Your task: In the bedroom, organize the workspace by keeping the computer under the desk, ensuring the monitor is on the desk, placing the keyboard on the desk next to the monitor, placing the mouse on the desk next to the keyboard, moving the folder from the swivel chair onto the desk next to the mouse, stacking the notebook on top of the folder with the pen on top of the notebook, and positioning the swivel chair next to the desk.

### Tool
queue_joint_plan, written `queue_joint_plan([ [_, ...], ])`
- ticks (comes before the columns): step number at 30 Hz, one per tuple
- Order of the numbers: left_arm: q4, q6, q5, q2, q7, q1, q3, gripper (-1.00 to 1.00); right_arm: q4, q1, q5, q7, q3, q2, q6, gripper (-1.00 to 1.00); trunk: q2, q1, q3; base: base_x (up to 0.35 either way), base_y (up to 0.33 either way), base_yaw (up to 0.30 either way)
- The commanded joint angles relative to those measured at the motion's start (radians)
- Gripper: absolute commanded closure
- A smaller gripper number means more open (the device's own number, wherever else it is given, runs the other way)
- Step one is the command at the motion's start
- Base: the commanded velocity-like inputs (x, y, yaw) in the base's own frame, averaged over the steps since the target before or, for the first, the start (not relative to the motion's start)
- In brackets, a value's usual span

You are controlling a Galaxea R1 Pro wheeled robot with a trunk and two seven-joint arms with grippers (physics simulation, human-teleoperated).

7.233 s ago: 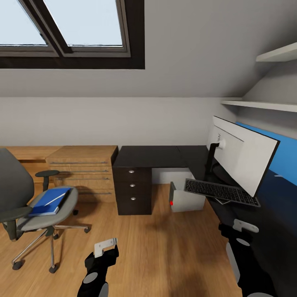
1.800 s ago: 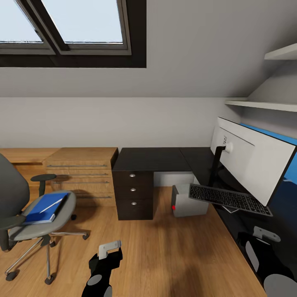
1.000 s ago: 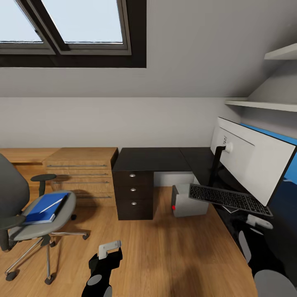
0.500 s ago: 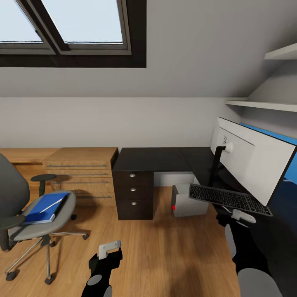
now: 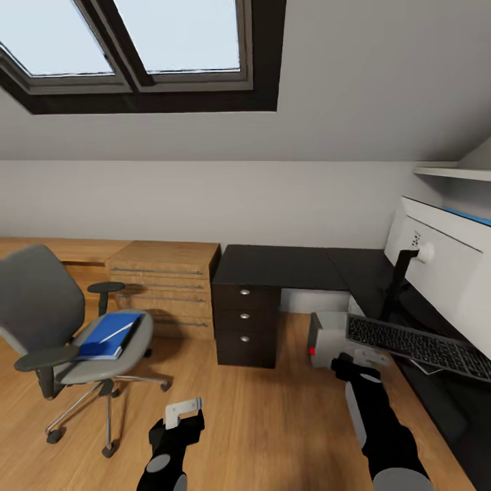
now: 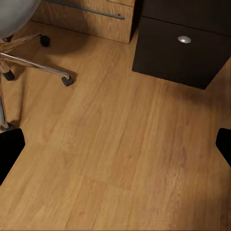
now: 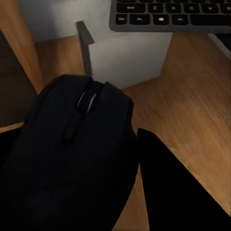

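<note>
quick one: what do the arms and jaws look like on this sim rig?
Both arms are glossy black with grey oval patches on the links. The left gripper ends in a pale grey, blocky bracket; the right gripper has a similar light grey piece. In the left wrist view the fingertips render as flat black shapes. No cables or markings visible.

- Skylight (image 5: 136, 48): dark-framed, two panes set in the sloped grey ceiling, admitting pale daylight.
- Back wall (image 5: 204, 201): plain light grey, below the ceiling slope.
- Floor (image 5: 259, 423): warm wooden planks, also seen in the left wrist view (image 6: 120, 144).
- Wooden drawer unit (image 5: 167, 286): low, light oak, standing against the back wall.
- Wall shelf (image 5: 453, 174): white, mounted high at the right.
</note>
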Motion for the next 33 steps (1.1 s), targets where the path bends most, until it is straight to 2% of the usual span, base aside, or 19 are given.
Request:
queue_joint_plan([
  [1, -0.001, 0.002, 0.008, 0.001, 0.008, -0.001, -0.009, -1.0, -0.002, 0.001, 0.007, 0.0, 0.004, 0.01, 0.006, 1.0, -0.001, 0.001, -0.001, 0.256, 0.217, 0.065],
  [3, -0.001, 0.003, 0.008, 0.001, 0.009, -0.001, -0.023, -1.0, -0.002, 0.003, 0.007, 0.0, 0.024, 0.023, 0.006, 1.0, -0.001, 0.001, -0.001, 0.259, 0.221, 0.034],
  [5, -0.001, 0.003, 0.008, 0.001, 0.009, -0.001, -0.029, -1.0, -0.006, 0.004, 0.006, 0.0, 0.063, 0.03, 0.006, 1.0, -0.001, 0.001, -0.001, 0.261, 0.224, 0.014],
  [7, -0.005, 0.003, 0.009, 0.001, 0.01, -0.001, -0.032, -1.0, -0.031, 0.004, 0.002, 0.0, 0.141, 0.035, 0.011, 1.0, -0.001, 0.001, -0.001, 0.263, 0.226, 0.005],
  [8, -0.005, 0.003, 0.009, 0.001, 0.01, -0.001, -0.033, -1.0, -0.039, 0.004, 0.001, -0.001, 0.16, 0.035, 0.012, 1.0, -0.001, 0.001, -0.001, 0.263, 0.226, 0.003],
  [9, -0.007, 0.003, 0.009, 0.001, 0.01, -0.001, -0.033, -1.0, -0.056, 0.004, 0.0, -0.002, 0.199, 0.037, 0.017, 1.0, -0.001, 0.001, -0.001, 0.263, 0.226, 0.002],
  [11, -0.008, 0.003, 0.009, 0.001, 0.011, -0.001, -0.034, -1.0, -0.101, 0.004, -0.007, -0.003, 0.249, 0.039, 0.034, 1.0, -0.001, 0.001, -0.001, 0.263, 0.226, 0.001],
  [12, -0.008, 0.003, 0.009, 0.001, 0.011, -0.001, -0.034, -1.0, -0.122, 0.004, -0.013, -0.003, 0.261, 0.04, 0.044, 1.0, -0.001, 0.001, -0.001, 0.263, 0.226, 0.001],
  [13, -0.008, 0.003, 0.009, 0.001, 0.011, -0.001, -0.034, -1.0, -0.168, 0.005, -0.033, -0.002, 0.277, 0.044, 0.066, 1.0, -0.001, 0.001, -0.001, 0.263, 0.226, 0.0],
  [14, -0.009, 0.003, 0.009, 0.002, 0.011, -0.001, -0.034, -1.0, -0.229, 0.012, -0.11, -0.002, 0.293, 0.046, 0.098, 1.0, -0.001, 0.001, -0.001, 0.263, 0.226, 0.0],
  [15, -0.01, 0.003, 0.009, 0.002, 0.011, -0.001, -0.034, -1.0, -0.244, 0.019, -0.148, -0.002, 0.298, 0.046, 0.104, 1.0, -0.001, 0.001, -0.001, 0.263, 0.226, 0.0],
  [19, -0.012, 0.003, 0.009, 0.002, 0.011, -0.001, -0.034, -1.0, -0.264, 0.049, -0.195, -0.001, 0.303, 0.037, 0.112, 1.0, -0.001, 0.001, -0.001, 0.263, 0.226, 0.0],
  [20, -0.01, 0.003, 0.009, 0.002, 0.011, -0.001, -0.035, -1.0, -0.274, 0.076, -0.208, -0.002, 0.305, 0.028, 0.114, 1.0, -0.001, 0.001, -0.001, 0.269, 0.222, 0.0],
  [23, -0.007, 0.003, 0.009, 0.002, 0.011, -0.001, -0.035, -1.0, -0.275, 0.081, -0.21, -0.004, 0.306, 0.028, 0.115, 1.0, -0.001, 0.001, -0.001, 0.288, 0.197, 0.0],
  [33, 0.001, 0.001, 0.009, 0.001, 0.008, -0.001, -0.039, -1.0, -0.28, 0.083, -0.21, -0.028, 0.307, 0.027, 0.114, 1.0, -0.001, 0.001, -0.003, 0.328, 0.005, 0.0],
])
